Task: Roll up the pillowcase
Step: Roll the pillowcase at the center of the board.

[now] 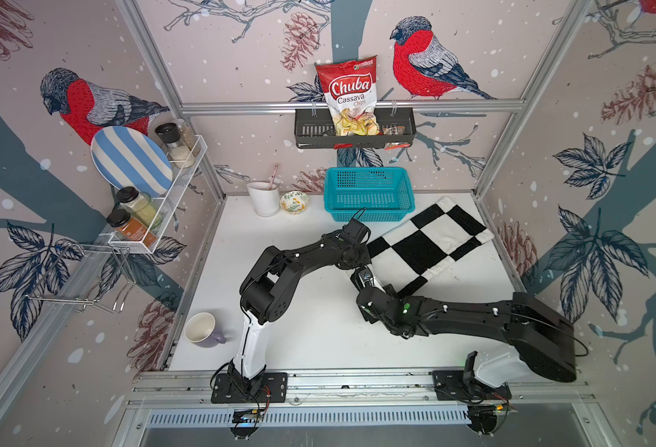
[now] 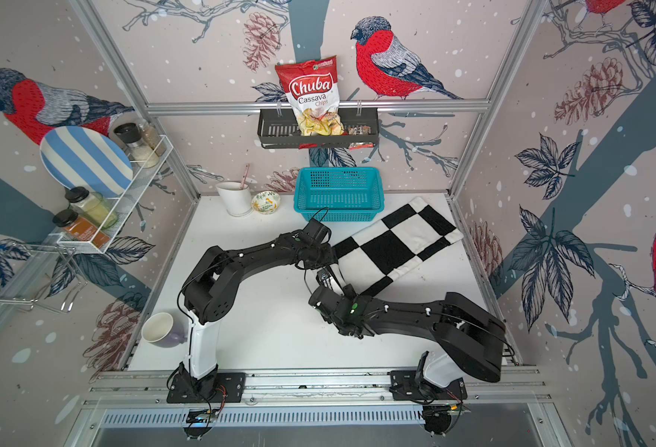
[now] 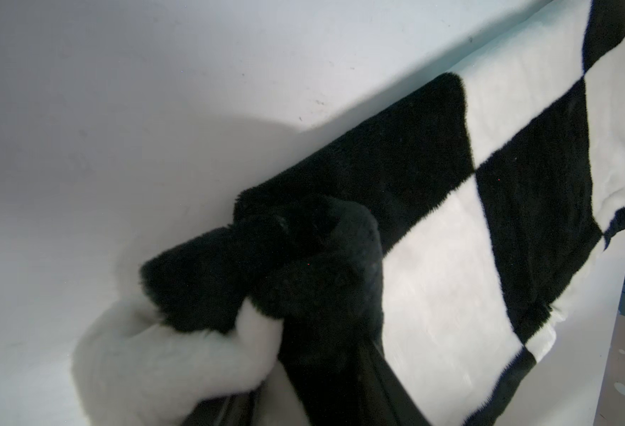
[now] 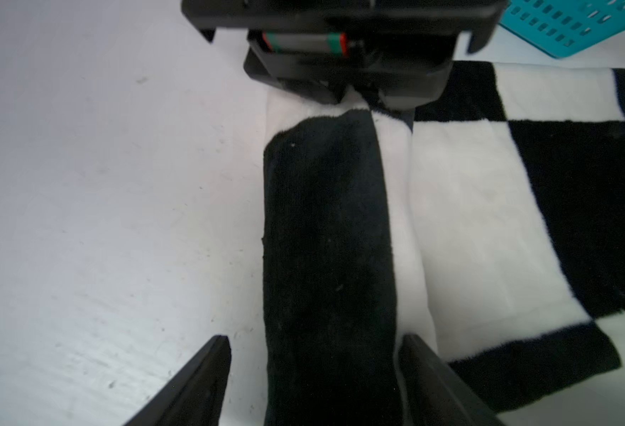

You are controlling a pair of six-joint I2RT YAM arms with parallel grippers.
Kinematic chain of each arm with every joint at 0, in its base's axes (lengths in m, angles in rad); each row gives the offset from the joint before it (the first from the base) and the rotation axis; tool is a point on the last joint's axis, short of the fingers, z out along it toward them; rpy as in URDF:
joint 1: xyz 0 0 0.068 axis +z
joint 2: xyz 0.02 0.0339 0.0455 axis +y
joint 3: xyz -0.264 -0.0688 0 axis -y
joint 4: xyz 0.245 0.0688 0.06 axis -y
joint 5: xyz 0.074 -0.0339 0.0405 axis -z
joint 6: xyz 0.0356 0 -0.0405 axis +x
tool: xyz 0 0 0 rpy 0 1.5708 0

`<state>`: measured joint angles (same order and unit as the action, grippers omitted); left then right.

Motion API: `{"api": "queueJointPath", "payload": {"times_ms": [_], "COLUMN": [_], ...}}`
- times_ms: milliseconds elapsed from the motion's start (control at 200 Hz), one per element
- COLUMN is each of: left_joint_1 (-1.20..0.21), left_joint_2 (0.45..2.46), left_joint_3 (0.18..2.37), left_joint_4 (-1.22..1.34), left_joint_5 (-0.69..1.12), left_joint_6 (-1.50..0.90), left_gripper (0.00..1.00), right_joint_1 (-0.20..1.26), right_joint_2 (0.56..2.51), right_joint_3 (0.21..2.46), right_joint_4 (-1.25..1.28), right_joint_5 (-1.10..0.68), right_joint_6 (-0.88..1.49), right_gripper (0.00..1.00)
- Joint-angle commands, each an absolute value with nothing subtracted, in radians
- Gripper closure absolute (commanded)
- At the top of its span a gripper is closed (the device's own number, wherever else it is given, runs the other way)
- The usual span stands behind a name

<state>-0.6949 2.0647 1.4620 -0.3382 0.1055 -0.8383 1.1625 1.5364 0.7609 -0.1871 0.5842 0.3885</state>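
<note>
Lying centre-right in a top view, the plush black-and-white checkered pillowcase (image 1: 430,244) is part-rolled. The left gripper (image 3: 274,343) pinches it; the right gripper (image 4: 314,339) straddles the roll, jaws wide.

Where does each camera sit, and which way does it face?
Top views: high at the front, facing down on the table, both arms and the pillowcase.
Left wrist: on the left arm, close over the pillowcase's bunched end; left hand nearly buried.
Right wrist: on the right arm, facing along the folded edge, which the open right hand straddles.
Shared: all show the pillowcase; top and right wrist views also the teal basket.
</note>
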Motion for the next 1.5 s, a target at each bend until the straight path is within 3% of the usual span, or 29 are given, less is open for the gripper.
{"api": "queueJointPath", "payload": {"times_ms": [0,65,130,255,325,410,535,660,955,1221,1321,1496], "left_joint_1": [-0.696,-0.696,-0.696,-0.696,-0.695,-0.692,-0.682,-0.664,-0.630,-0.693,-0.707,-0.719], "left_joint_2": [2.067,2.065,2.063,2.054,2.045,2.028,1.978,1.906,1.794,1.841,1.879,1.945], "left_joint_3": [1.452,1.448,1.444,1.440,1.443,1.458,1.489,1.491,1.369,1.276,1.283,1.317], "left_joint_4": [-0.382,-0.378,-0.378,-0.379,-0.382,-0.397,-0.433,-0.452,-0.375,-0.169,-0.140,-0.126], "left_joint_5": [0.094,0.092,0.091,0.087,0.085,0.076,0.054,0.041,0.083,0.228,0.249,0.229], "left_joint_6": [-0.835,-0.835,-0.833,-0.831,-0.823,-0.812,-0.789,-0.771,-0.787,-0.840,-0.854,-0.863], "left_gripper": [0.55,0.55,0.55,0.54,0.52,0.50,0.39,0.31,0.27,0.24,0.18,0.20], "right_joint_1": [1.167,1.168,1.165,1.157,1.156,1.158,1.153,1.088,0.717,0.414,0.367,0.329], "right_joint_2": [1.594,1.626,1.648,1.695,1.720,1.735,1.694,1.594,1.371,1.466,1.518,1.565], "right_joint_3": [0.789,0.803,0.805,0.809,0.813,0.814,0.799,0.752,0.565,0.541,0.553,0.558], "right_joint_4": [-0.241,-0.239,-0.225,-0.236,-0.244,-0.244,-0.199,-0.114,0.093,0.162,0.180,0.186], "right_joint_5": [0.758,0.758,0.735,0.679,0.658,0.641,0.562,0.360,-0.209,-0.620,-0.678,-0.712], "right_joint_6": [0.376,0.378,0.376,0.396,0.412,0.425,0.423,0.443,0.537,0.511,0.518,0.525], "right_gripper": [0.24,0.30,0.46,0.64,0.71,1.00,1.00,1.00,1.00,1.00,1.00,1.00]}}
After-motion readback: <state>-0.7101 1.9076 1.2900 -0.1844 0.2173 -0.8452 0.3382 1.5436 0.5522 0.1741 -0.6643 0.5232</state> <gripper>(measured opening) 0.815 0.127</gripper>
